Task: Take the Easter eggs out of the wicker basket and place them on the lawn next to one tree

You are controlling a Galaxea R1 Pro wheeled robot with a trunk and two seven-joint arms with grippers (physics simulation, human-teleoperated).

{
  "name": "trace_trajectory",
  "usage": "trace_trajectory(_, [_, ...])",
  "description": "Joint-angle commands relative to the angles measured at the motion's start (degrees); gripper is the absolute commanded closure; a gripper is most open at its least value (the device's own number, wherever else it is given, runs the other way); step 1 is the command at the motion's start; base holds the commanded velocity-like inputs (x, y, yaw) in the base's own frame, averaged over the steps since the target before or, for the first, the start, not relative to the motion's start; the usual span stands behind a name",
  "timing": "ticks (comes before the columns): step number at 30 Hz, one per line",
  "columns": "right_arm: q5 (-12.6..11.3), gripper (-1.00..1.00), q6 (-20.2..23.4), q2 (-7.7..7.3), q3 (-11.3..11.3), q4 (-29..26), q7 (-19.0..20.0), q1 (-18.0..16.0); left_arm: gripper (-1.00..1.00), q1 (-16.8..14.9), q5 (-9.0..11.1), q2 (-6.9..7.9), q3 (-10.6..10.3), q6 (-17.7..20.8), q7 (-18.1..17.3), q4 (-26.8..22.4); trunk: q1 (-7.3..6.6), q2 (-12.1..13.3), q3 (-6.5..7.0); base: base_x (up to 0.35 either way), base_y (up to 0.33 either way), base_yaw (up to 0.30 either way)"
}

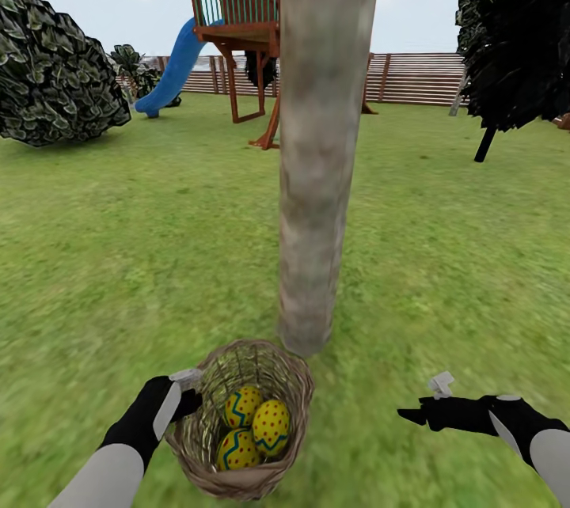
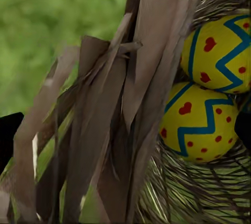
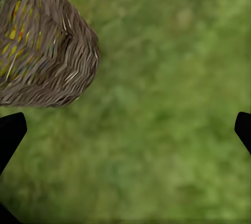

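Wicker basket [image 3: 44, 46] side-on over lawn [image 3: 167, 103], yellow showing through the weave; right gripper [image 3: 125, 135] fingertips [image 3: 10, 135] black, wide apart, over bare grass.

**What the views hide or cut off**

The tree trunk [image 1: 321, 144] runs off the top edge of the head view, so its crown is unseen, and it hides part of the playset [image 1: 237, 9] behind it. Beside the trunk's foot, the basket's open top shows the three eggs [image 1: 253, 429] almost whole. The left gripper [image 1: 184, 391] sits at the basket's rim; whether its fingers pinch the weave cannot be told. In the left wrist view the rim [image 2: 110, 130] is a blurred mass and both eggs [image 2: 201, 124] are partly hidden. The right wrist view cuts the basket [image 3: 42, 51] at its edge.
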Motion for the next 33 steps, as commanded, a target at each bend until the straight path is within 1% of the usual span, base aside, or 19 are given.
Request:
trace_trajectory(1, [0.49,-1.0,0.22,0.0,-0.47,-0.05,0.25,-0.02,-1.0,-0.02,0.63,-0.05,0.24,0.24,0.42,-0.33,-0.23,0.39,0.13,0.0,0.0,0.0])
trace_trajectory(5, [0.49,-1.0,0.35,-0.05,-0.46,-0.49,0.44,-0.03,-1.0,-0.02,0.69,-0.05,0.19,0.53,0.6,-2.79,-1.11,2.0,0.85,0.0,0.0,0.0])
trace_trajectory(7, [0.49,-1.0,0.6,-0.34,-0.31,-0.66,0.47,-0.03,-1.0,-0.02,0.71,-0.08,0.18,1.51,0.66,-8.13,-1.55,2.8,1.21,0.0,0.0,0.0])
trace_trajectory(8, [0.49,-1.0,0.67,-0.44,-0.3,-0.73,0.45,-0.03,-1.0,-0.02,0.71,-0.12,0.18,3.17,0.68,-11.13,-1.77,3.2,1.39,0.0,0.0,0.0])
trace_trajectory(10, [0.49,-1.0,3.7,-0.51,-0.3,-2.26,0.51,-0.03,-1.0,0.05,0.83,-0.19,0.24,11.03,0.63,-21.57,-2.21,4.0,1.75,0.0,0.0,0.0])
trace_trajectory(12, [0.51,-1.0,6.41,-0.51,-0.28,-4.78,0.57,-0.03,-1.0,0.27,2.37,-0.22,0.29,15.34,0.57,-28.74,-2.65,4.81,2.11,0.0,0.0,0.0])
trace_trajectory(13, [0.93,-1.0,9.0,-0.5,0.15,-5.63,0.48,-0.03,-1.0,0.34,5.37,-0.14,0.44,17.1,0.52,-31.23,-2.87,5.21,2.29,0.0,0.0,0.0])
trace_trajectory(14, [2.96,-1.0,11.55,-0.17,1.42,-6.41,-0.82,-0.03,-1.0,0.39,9.77,0.11,0.64,18.1,0.52,-32.33,-3.09,5.61,2.47,0.0,0.0,0.0])
trace_trajectory(15, [5.52,-1.0,13.32,0.13,2.47,-7.29,-4.37,-0.03,-1.0,0.56,14.29,1.31,0.69,18.56,0.51,-32.95,-3.31,6.01,2.65,0.0,0.0,0.0])
trace_trajectory(16, [7.05,-1.0,15.58,1.04,2.97,-8.89,-8.31,-0.03,-1.0,0.65,19.83,3.35,0.64,18.79,0.51,-33.22,-3.53,6.41,2.82,0.0,0.0,0.0])
trace_trajectory(17, [7.73,-1.0,19.39,2.6,3.14,-11.36,-9.65,-0.03,-1.0,0.67,24.36,4.23,0.61,18.85,0.51,-33.22,-3.75,6.81,3.0,0.0,0.0,0.0])
trace_trajectory(18, [7.9,-1.0,23.24,3.74,3.22,-14.71,-9.69,0.01,-1.0,0.68,26.28,4.53,0.5,18.88,0.51,-33.16,-3.97,7.21,3.18,0.0,0.0,0.0])
trace_trajectory(19, [7.96,-1.0,25.17,4.54,3.3,-17.46,-8.34,0.42,-1.0,0.69,26.93,4.64,0.46,18.89,0.51,-33.03,-4.19,7.61,3.36,0.0,0.0,0.0])
trace_trajectory(21, [8.01,-1.0,28.86,4.93,4.44,-22.63,-2.87,1.38,-1.0,0.69,27.2,4.68,0.45,18.9,0.51,-32.77,-4.63,8.42,3.72,0.0,0.0,0.0])
trace_trajectory(23, [7.98,-1.0,31.94,5.05,5.39,-28.1,0.97,3.19,-1.0,0.69,27.26,4.69,0.5,18.9,0.51,-32.63,-5.06,9.22,4.08,0.0,0.0,0.0])
trace_trajectory(24, [7.97,-1.0,33.95,5.52,5.66,-32.9,2.79,4.8,-1.0,0.69,27.26,4.68,0.52,18.9,0.51,-32.59,-5.28,9.62,4.26,0.0,0.0,0.0])
trace_trajectory(29, [8.01,-1.0,42.65,8.04,6.82,-51.92,4.64,11.93,-1.0,0.69,27.33,4.69,0.67,18.9,0.51,-32.65,-6.38,11.62,5.16,0.0,0.0,0.0])
trace_trajectory(30, [7.99,-1.0,45.64,8.6,9.07,-56.12,4.76,13.46,-1.0,0.69,27.33,4.69,0.69,18.9,0.51,-32.67,-6.6,12.03,5.34,0.0,0.0,0.0])
trace_trajectory(33, [7.89,-1.0,50.24,9.19,15.69,-61.0,4.7,14.85,-1.0,0.69,27.34,4.69,0.65,18.9,0.51,-32.69,-6.82,12.43,5.52,0.0,0.0,0.0])
